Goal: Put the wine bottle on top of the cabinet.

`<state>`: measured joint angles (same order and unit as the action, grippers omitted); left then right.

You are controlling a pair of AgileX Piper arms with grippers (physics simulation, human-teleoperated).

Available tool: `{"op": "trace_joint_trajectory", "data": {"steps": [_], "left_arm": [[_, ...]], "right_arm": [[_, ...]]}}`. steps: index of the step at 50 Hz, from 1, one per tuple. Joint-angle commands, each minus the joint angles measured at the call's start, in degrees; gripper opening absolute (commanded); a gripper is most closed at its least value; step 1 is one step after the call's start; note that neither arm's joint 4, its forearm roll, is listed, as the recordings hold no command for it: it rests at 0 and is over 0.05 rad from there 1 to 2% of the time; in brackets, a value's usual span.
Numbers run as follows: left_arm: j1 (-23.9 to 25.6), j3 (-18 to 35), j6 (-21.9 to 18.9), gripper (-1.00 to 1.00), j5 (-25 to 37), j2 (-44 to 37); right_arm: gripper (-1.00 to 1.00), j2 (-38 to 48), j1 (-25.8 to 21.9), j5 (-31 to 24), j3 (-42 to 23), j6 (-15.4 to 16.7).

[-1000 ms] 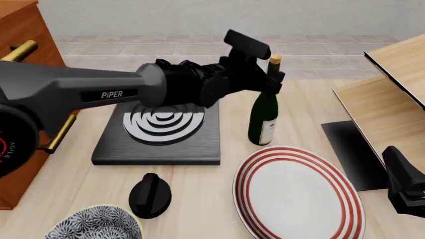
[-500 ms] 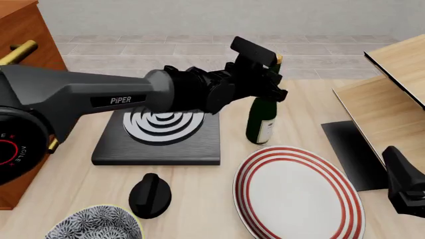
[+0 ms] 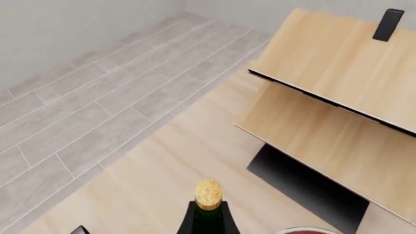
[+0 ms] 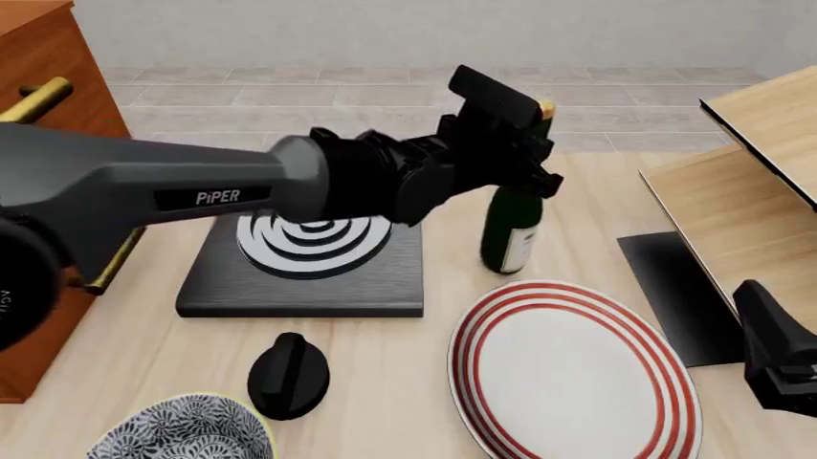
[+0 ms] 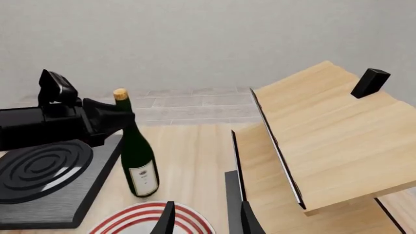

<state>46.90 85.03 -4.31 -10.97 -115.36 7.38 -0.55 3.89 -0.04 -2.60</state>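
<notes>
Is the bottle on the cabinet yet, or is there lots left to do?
Not yet. The left claw has reached the bottle and sits around its neck, but whether it grips is unclear. The bottle leans a little beside the plate. Left to do: lift it, carry it across to the cabinet and set it on top. The right claw waits open.

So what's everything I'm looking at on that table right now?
wine bottle: one, dark green with tan cork, mid-table, just beyond the plate
cabinet: one, reddish-brown with brass handles, far left
hotplate: one, black with a white ringed burner, left of the bottle
plate: one, white with red rings, near the front
knob: one, black, in front of the hotplate
bowl: one, blue-and-white patterned, front left corner
shelf unit: one, pale wood with black edges, right
left gripper: black, at the bottle's neck
right gripper: black, near the plate, fingers apart
</notes>
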Motion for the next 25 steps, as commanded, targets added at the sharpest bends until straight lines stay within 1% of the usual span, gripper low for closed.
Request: {"op": "trace_joint_trajectory", "data": {"steps": [1, 15, 23, 24, 25], "left_arm": [[0.61, 1.27, -0.75, -1.00, 0.04, 1.91], [1.30, 5.35, -0.54, -1.00, 3.16, 3.16], [1.31, 6.54, -0.15, -1.00, 4.21, 3.81], [1.57, 1.80, -0.40, -1.00, 4.50, 8.21], [1.82, -4.06, -0.32, -1.00, 4.08, 13.89]], "right_arm": [[1.00, 0.12, 0.02, 0.07, 0.00, -0.06], [1.00, 0.12, -0.10, 0.08, 0.00, 0.06], [1.00, 0.07, -0.12, 0.06, 0.00, 0.08], [1.00, 0.07, -0.12, 0.06, 0.00, 0.08], [1.00, 0.09, -0.19, 0.07, 0.00, 0.10]]}}
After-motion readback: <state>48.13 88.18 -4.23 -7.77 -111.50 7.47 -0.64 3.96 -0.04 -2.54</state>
